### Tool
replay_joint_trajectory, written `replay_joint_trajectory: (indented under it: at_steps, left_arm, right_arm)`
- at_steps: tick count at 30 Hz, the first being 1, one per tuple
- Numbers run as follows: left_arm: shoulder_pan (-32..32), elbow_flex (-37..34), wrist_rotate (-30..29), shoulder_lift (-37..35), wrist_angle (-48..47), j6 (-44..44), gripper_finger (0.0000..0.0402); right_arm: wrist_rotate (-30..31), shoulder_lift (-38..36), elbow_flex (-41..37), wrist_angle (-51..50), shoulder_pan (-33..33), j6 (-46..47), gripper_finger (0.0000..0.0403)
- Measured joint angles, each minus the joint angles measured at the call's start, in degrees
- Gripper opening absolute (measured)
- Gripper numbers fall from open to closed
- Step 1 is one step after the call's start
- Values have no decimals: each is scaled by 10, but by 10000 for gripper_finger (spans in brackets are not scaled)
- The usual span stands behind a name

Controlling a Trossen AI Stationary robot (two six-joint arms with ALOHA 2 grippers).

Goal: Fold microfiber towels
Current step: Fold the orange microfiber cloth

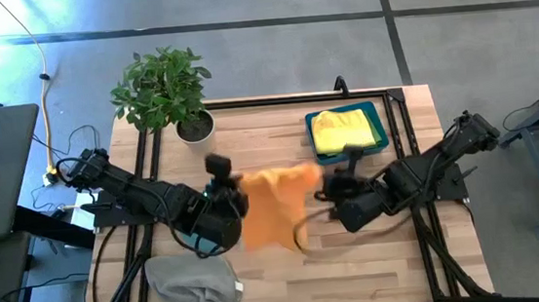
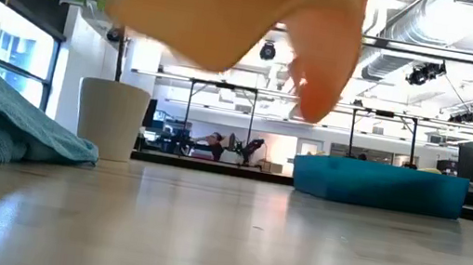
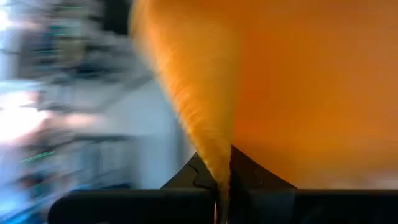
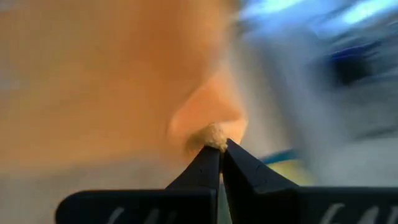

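An orange towel [image 1: 275, 209] hangs in the air over the middle of the table between my two grippers; in the low view its lower edge [image 2: 234, 19] is clear of the tabletop. My left gripper [image 1: 237, 187] is shut on its left top corner and my right gripper [image 1: 322, 180] is shut on its right top corner. A crumpled grey towel [image 1: 195, 283] lies on the table near the front edge, left of centre. A yellow towel [image 1: 344, 130] lies in the blue bin [image 1: 376, 112]. My left gripper pinches a bunched corner of the orange towel [image 3: 217, 167] between its two fingertips, slanting down from the table's left. The cloth fans out from the fingers and hangs clear of the table. My right gripper pinches the opposite corner [image 4: 214, 135] at the very tips of its fingers, slanting down from the table's right. The towel's top edge sags a little between the two holds.
A potted plant [image 1: 164, 90] stands at the far left of the table, its white pot [image 2: 112, 119] in the low view. The blue bin [image 2: 379, 184] sits at the far right. Bare wood [image 1: 357, 261] lies under and in front of the hanging towel.
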Motion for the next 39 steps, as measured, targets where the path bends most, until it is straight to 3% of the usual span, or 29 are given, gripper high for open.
replay_joint_trajectory:
  at_steps: [2, 3, 4, 6, 8, 9, 10, 12, 14, 20, 23, 24, 25, 27, 28, 29, 30, 32, 33, 34, 35, 36, 38, 39]
  left_arm:
    - [-5, 0, 122, 0, -2, 24, 0]
    - [-5, 0, 171, 1, -2, 49, 0]
    - [-6, 0, 196, 1, -2, 73, 0]
    - [-6, 0, 155, 1, -2, 94, 0]
    - [-5, 0, 32, 1, -3, 71, 0]
    - [-4, 0, -20, 1, -4, 50, 0]
    - [-3, 0, -54, 1, -5, 35, 0]
    - [-6, 0, -70, 1, -9, 34, 0]
    - [-10, 0, -59, 1, -9, 52, 0]
    - [-8, 0, -10, 1, -9, 69, 0]
    - [-2, -1, 2, 1, -10, 66, 0]
    - [1, -1, -20, 1, -10, 57, 0]
    - [4, -1, -52, 1, -10, 48, 0]
    - [9, -1, -105, 1, -10, 43, 0]
    - [10, -1, -111, 1, -10, 43, 0]
    - [10, -1, -105, 1, -10, 43, 0]
    - [10, -1, -85, 1, -9, 43, 0]
    - [5, -1, -34, 1, -9, 44, 0]
    - [2, -1, -13, 1, -9, 44, 0]
    - [1, -1, -4, 1, -9, 50, 0]
    - [1, -1, -7, 1, -9, 56, 0]
    - [2, -1, -19, 1, -9, 58, 0]
    - [3, -1, -56, 1, -9, 57, 0]
    - [3, -1, -68, 1, -9, 54, 0]
  right_arm:
    - [-159, 0, 3, 3, 0, -8, 0]
    - [-203, 0, 2, 1, 0, -32, 0]
    - [-209, 0, 1, -2, 1, -59, 0]
    - [-99, 1, 1, -11, 3, -71, 0]
    - [58, 1, 1, -17, 4, -1, 0]
    - [92, 0, 1, -18, 3, 36, 0]
    - [93, 0, 1, -14, 2, 55, 0]
    - [39, 0, 1, -10, 4, 53, 0]
    - [2, 1, 1, -11, 8, 46, 0]
    - [-16, 1, 1, 2, 20, 60, 0]
    - [-87, 1, 1, 13, 20, 48, 0]
    - [-77, 1, 1, 12, 17, 40, 0]
    - [-24, 1, 1, 8, 15, 52, 0]
    - [118, 0, 1, -9, 9, 152, 0]
    - [143, 0, 1, -9, 6, 211, 0]
    - [123, -1, 1, 8, 2, 246, 0]
    - [59, -3, 1, 34, 0, 249, 0]
    - [-107, -4, 1, 69, -2, 162, 0]
    - [-166, -5, 1, 80, -2, 96, 0]
    - [-179, -5, 1, 87, -3, 38, 0]
    - [-145, -7, 1, 91, -6, 3, 0]
    - [-64, -8, 0, 95, -7, 4, 0]
    - [115, -12, 1, 98, -13, 104, 0]
    - [141, -12, 1, 97, -14, 155, 0]
